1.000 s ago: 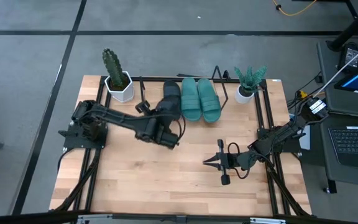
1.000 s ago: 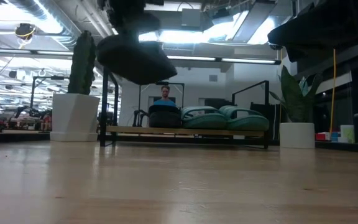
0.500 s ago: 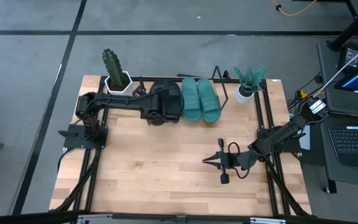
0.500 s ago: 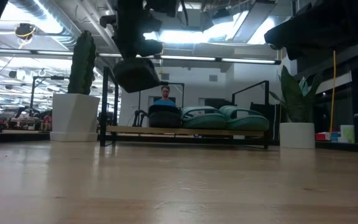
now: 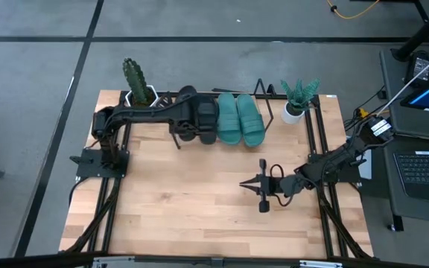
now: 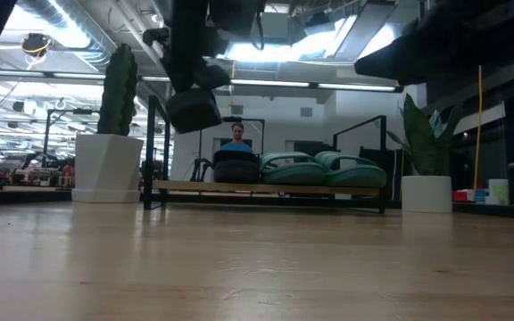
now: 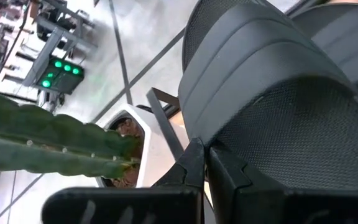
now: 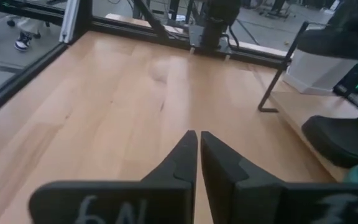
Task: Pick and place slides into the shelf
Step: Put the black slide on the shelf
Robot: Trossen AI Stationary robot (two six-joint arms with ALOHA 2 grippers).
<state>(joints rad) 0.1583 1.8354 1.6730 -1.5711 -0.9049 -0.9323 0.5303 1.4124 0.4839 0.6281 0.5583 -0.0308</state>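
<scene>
Two teal-green slides (image 5: 239, 119) (image 6: 319, 168) and one black slide (image 5: 206, 119) (image 6: 236, 167) rest sole-down on the shelf (image 5: 274, 95) (image 6: 266, 187) at the table's far edge. My left gripper (image 5: 187, 121) (image 7: 205, 160) is shut on the second black slide (image 5: 188, 104) (image 6: 194, 109) (image 7: 278, 93). It holds that slide in the air over the shelf's left end, beside the resting black slide. My right gripper (image 5: 244, 184) (image 8: 198, 144) is shut and holds nothing, well above the table's right half. My left gripper pinches the black slide between its two fingers at the slide's edge (image 7: 225, 146); which part of the slide that edge belongs to, I cannot tell. The fingers come from the table's left, slanting down. The slide is lifted clear and tilted, above the shelf.
A cactus in a white pot (image 5: 138, 95) (image 6: 107, 165) stands just left of the shelf, close to the held slide. A leafy plant in a white pot (image 5: 296, 100) (image 6: 426, 192) stands at the shelf's right end. A person (image 6: 236, 135) shows beyond the table.
My left gripper has carried the black slide from over the table's middle toward the far edge. The slide now hangs over the shelf's left end and looks smaller and farther off in the low view. My right gripper has shifted a little toward the table's left.
</scene>
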